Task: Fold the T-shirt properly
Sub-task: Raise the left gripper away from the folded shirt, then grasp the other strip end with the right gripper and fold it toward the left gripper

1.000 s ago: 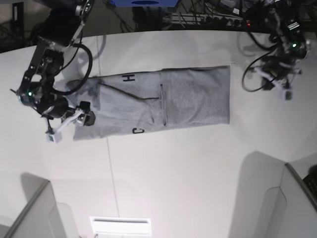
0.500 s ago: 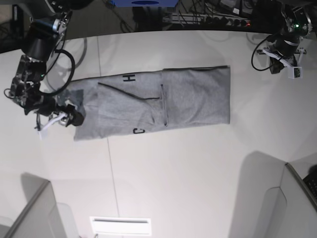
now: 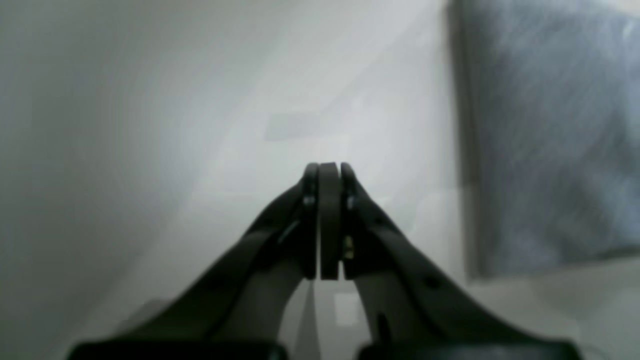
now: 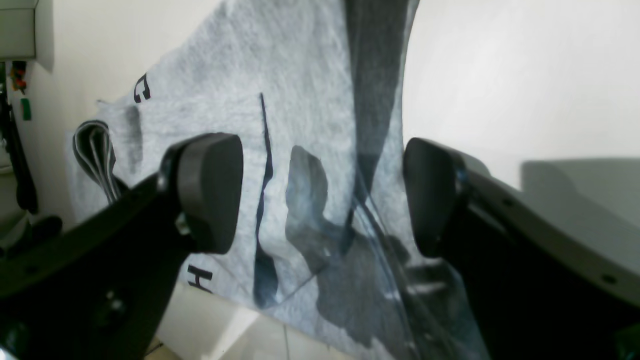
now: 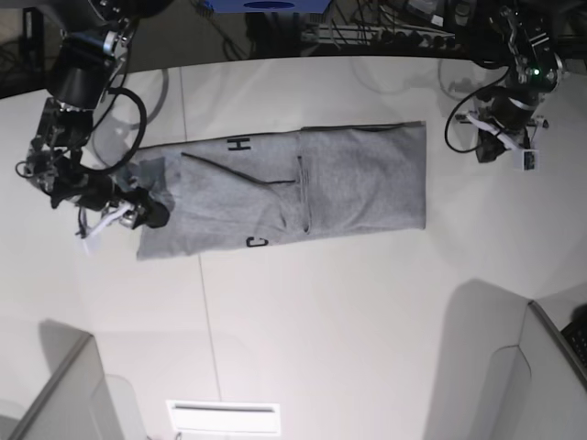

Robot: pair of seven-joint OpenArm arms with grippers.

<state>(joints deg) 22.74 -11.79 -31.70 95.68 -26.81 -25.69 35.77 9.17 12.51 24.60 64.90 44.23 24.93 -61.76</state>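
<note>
Grey cotton lies flat across the middle of the white table (image 5: 303, 312): the T-shirt (image 5: 348, 183) is folded into a long strip, black letters peeking at its edges. At one end the right gripper (image 4: 322, 195) hangs with its jaws spread wide over the cloth, holding nothing, while well off the other end the left gripper (image 3: 328, 220) sits pressed together and empty above bare table, the shirt's edge off to its side. Risk here, as I judge it: if the right jaws close on only the top layer, the lower layers may stay behind and the fold skews. One arm pulling alone could also drag the whole strip sideways, and creases near the loose flap could get locked in.
</note>
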